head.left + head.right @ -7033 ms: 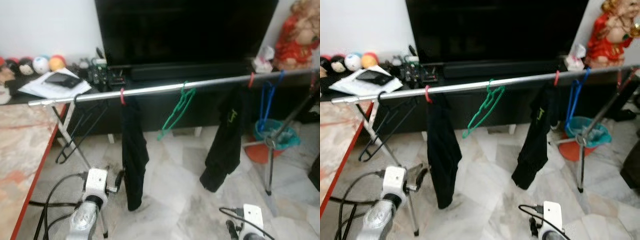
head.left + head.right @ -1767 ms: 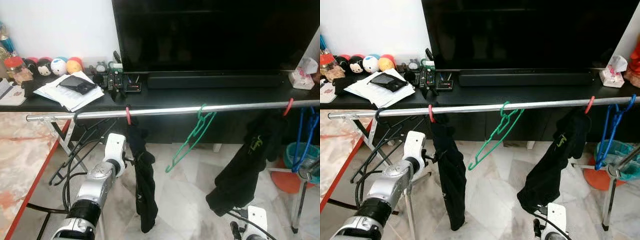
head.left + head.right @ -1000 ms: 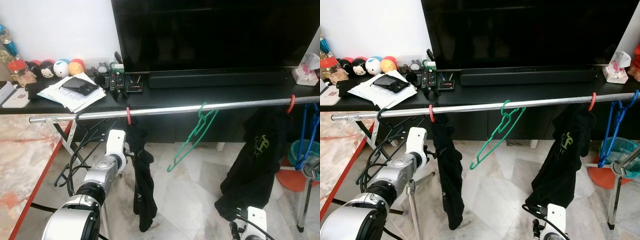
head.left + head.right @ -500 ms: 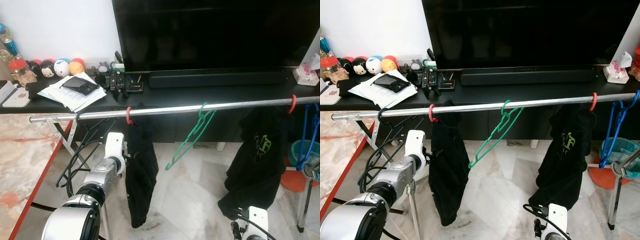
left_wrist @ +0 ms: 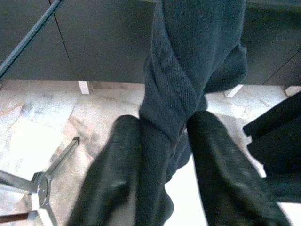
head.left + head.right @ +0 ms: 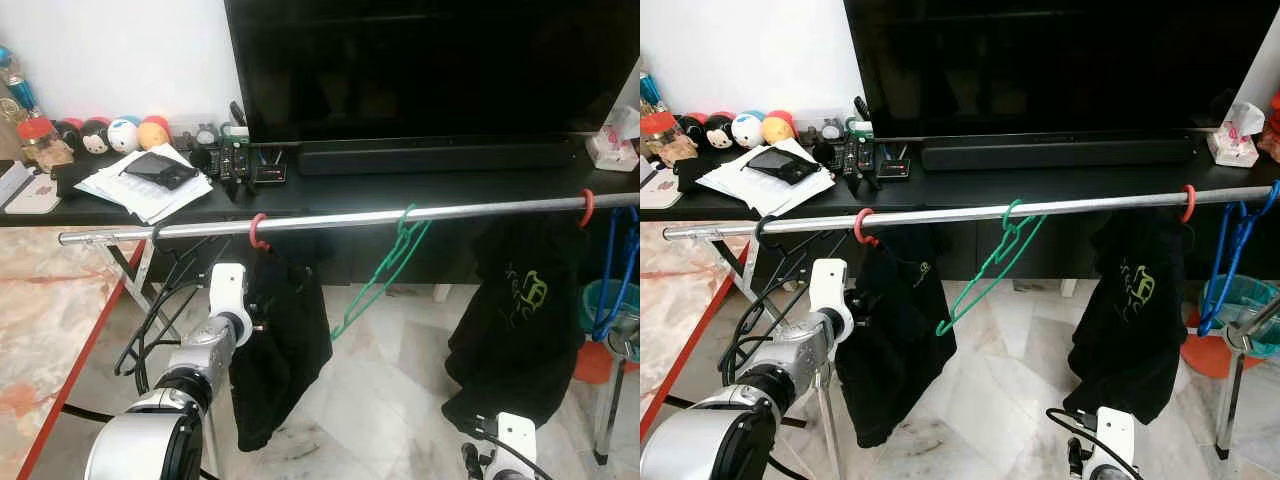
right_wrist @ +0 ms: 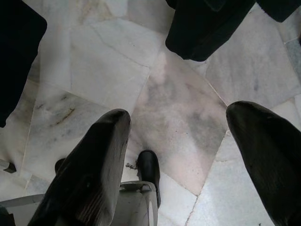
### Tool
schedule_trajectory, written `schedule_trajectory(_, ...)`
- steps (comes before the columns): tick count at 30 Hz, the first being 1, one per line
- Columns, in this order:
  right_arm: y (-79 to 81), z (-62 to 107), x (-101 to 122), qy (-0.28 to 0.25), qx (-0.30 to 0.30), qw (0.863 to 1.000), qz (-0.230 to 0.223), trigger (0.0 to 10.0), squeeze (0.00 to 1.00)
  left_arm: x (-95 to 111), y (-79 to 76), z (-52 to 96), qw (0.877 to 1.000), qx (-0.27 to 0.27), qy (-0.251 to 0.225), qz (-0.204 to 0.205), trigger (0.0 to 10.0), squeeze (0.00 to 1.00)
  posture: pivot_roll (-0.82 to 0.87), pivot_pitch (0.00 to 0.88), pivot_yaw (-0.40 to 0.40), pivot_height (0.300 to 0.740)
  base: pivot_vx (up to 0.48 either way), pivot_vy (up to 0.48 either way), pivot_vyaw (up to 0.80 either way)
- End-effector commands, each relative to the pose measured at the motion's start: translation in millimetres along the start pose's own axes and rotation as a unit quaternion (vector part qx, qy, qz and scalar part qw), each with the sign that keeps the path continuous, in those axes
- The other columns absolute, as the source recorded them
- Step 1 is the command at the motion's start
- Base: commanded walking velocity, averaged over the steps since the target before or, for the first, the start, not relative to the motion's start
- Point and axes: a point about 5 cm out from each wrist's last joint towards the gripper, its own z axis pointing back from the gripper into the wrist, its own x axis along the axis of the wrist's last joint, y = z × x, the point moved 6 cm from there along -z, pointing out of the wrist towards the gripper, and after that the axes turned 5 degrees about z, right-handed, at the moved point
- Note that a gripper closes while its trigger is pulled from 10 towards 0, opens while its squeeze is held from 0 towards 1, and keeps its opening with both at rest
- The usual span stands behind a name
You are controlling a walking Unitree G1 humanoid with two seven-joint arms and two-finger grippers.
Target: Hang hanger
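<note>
**A:** What is on the left?

**B:** The left gripper point(image 5: 157, 174) has its two black fingers clamped on a fold of the dark garment point(image 6: 280, 350), which hangs from a red hanger point(image 6: 256, 230) hooked over the metal rail point(image 6: 340, 218).

**A:** So which step is this?

**B:** The hanger looks already hung. I judge the next move is to let go of the cloth and draw the arm back without tugging the hook off.

**A:** And further right?

**B:** An empty green hanger point(image 6: 385, 268), a second dark garment point(image 6: 515, 320), then a blue hanger point(image 6: 615, 285). The right gripper point(image 7: 176, 155) hangs low over the floor, fingers spread apart.

**A:** Any containers?

**B:** A teal bin point(image 6: 600, 305) at far right; its contents are hidden.
</note>
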Motion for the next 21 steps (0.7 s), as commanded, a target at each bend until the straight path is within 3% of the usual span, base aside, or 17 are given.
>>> schedule_trajectory(1, 0.2, -0.1, 1.6, -0.003, 0.001, 1.0, 0.007, 10.0, 0.0, 4.5, -1.3, -0.8, 1.0, -0.004, -0.008, 0.013, 0.0, 0.0, 0.01, 0.0, 0.05, 0.74, 0.0, 0.0, 0.0)
schedule_trajectory(21, -0.7, -0.3, 2.7, -0.002, 0.001, 1.0, 0.011, 10.0, 0.0, 12.7, 7.2, 4.2, 0.997, 0.007, -0.058, 0.051, 0.0, 0.0, 0.02, 0.0, 0.04, 0.74, 0.0, 0.0, 0.0)
